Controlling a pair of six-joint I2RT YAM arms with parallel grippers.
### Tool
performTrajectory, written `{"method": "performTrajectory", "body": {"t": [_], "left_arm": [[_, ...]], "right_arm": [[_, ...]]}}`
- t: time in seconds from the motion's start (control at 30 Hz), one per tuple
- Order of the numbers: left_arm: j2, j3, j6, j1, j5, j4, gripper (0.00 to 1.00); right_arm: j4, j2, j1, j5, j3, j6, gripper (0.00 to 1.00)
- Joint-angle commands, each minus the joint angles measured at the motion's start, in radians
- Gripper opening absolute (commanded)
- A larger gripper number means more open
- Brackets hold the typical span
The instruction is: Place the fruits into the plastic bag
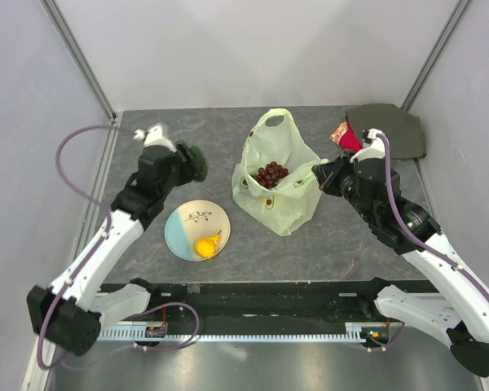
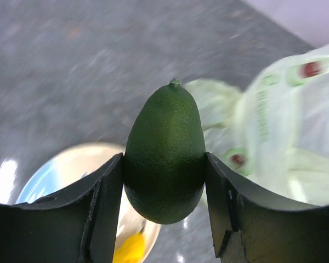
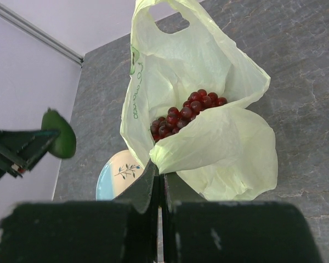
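My left gripper (image 1: 191, 163) grasps the dark green pear-shaped avocado (image 2: 164, 150), stem up; the pale green translucent plastic bag (image 1: 289, 212) gapes to its right, mid-frame.

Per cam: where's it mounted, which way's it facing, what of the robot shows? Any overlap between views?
Top external: fixed above and behind the robot, facing down at the table; shows left arm, right arm, left gripper, right gripper.
Left wrist: on the left arm, facing plate and plastic bag; its two fingers clamp an avocado.
Right wrist: on the right arm, facing into the bag at the grapes; its shut fingers pinch the rim.
Shared: all three see bag and plate.
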State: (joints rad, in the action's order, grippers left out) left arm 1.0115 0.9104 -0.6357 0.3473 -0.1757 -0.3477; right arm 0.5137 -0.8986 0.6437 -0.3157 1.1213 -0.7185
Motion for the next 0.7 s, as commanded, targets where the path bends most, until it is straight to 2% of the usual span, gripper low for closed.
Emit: {"method": "performTrajectory", "body": {"t": [0.0, 0.1, 0.3, 0.5, 0.67], "left_arm": [[0.166, 0.212, 0.165, 0.157, 0.019, 0.243, 0.50], [0.318, 0.342, 0.214, 0.267, 0.077, 0.288, 0.50], [0.584, 0.522, 0.310, 0.372, 0.131, 0.293, 0.50], [0.746, 0.610, 0.356, 0.403, 0.157, 0.245, 0.51], [0.802, 0.631, 0.378, 0.412, 0.195, 0.224, 0.51]], "right_arm": [[-0.029, -0.002, -0.003, -0.014, 0.023, 0.001, 0.00], [-0.023, -0.003, -0.003, -0.014, 0.026, 0.001, 0.00], [-0.020, -0.003, -0.001, -0.005, 0.028, -0.004, 0.00], [-0.018, -0.002, -0.001, 0.001, 0.025, -0.010, 0.00], [-0.018, -0.008, -0.003, 0.009, 0.025, -0.013, 0.00]]}}
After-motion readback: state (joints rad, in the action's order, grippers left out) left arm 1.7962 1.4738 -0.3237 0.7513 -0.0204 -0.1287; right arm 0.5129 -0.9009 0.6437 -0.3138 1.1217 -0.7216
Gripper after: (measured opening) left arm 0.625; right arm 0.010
